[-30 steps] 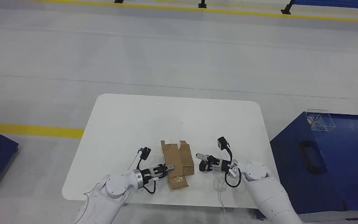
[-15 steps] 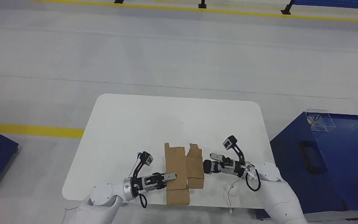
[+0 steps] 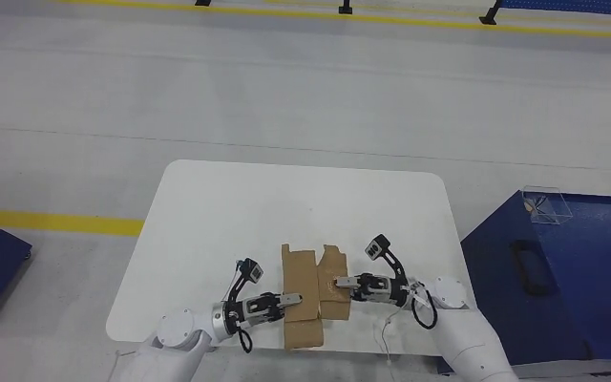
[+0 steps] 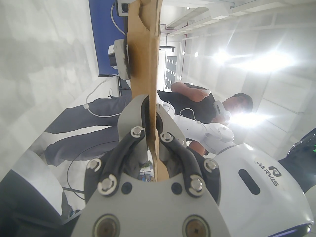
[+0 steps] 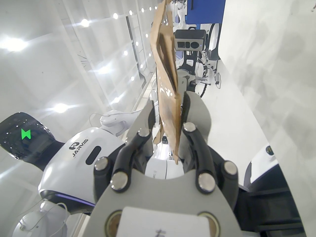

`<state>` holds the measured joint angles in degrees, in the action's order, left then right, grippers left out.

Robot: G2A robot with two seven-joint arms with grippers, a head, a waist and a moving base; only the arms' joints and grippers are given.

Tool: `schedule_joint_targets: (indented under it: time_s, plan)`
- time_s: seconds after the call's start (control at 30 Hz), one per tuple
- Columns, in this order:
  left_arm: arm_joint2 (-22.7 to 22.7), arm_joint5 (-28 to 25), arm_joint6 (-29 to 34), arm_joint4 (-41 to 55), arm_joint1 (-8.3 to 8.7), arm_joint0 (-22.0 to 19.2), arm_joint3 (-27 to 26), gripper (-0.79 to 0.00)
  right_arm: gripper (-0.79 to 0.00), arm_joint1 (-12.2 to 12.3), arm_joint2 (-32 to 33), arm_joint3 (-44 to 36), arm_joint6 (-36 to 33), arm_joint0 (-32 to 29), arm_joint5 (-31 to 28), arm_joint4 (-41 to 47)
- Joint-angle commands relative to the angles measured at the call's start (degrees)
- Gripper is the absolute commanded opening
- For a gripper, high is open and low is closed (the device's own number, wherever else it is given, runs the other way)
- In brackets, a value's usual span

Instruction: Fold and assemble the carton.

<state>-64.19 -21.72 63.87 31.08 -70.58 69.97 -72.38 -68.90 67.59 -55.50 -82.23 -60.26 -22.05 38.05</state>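
While near table edge, carton in fingers

Over the front part of the worktop is the carton, with the left end effector at its left edge and the right end effector at its right edge.

White arm shells, grey tool fingers, black cables, silver screws

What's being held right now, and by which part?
The carton: left gripper clamps one side edge; right gripper sits around the opposite edge, grip unclear.
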Motion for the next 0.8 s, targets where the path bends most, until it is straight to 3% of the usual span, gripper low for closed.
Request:
schedule_joint_targets:
  time_s: [0.0,0.17,0.27,0.43,0.63,0.77]
  plan:
    - [-1.4,-1.12,-0.39,0.15,0.29,-0.02,0.63,0.0,-0.785,0.17,0.14,-0.56,0.35,0.0,-0.35,0.1]
    - [-9.14,-1.82,-0.76,1.46,2.01,0.79,4.08,0.0,-0.785,1.52,3.32,-5.77,0.89,-1.69,-0.9,0.34]
    - [-11.93,-1.77,-1.72,-1.17,2.85,0.9,7.07,0.0,-0.785,2.92,7.1,-13.38,3.53,-3.92,-3.54,-3.41]
    - [-11.95,-1.82,-2.68,-2.22,2.9,0.73,8.08,0.0,-0.785,5.05,14.0,-32.76,6.2,-9.37,-6.2,-10.42]
    - [-11.95,-1.82,-2.68,-2.22,2.9,0.73,8.08,0.0,-0.785,6.17,19.81,-55.61,10.48,-13.66,-1.13,-14.18]
    - [-11.95,-1.82,-2.68,-2.22,2.9,0.73,8.08,0.0,-0.785,6.32,20.81,-65.31,14.87,-14.45,0.71,-16.08]
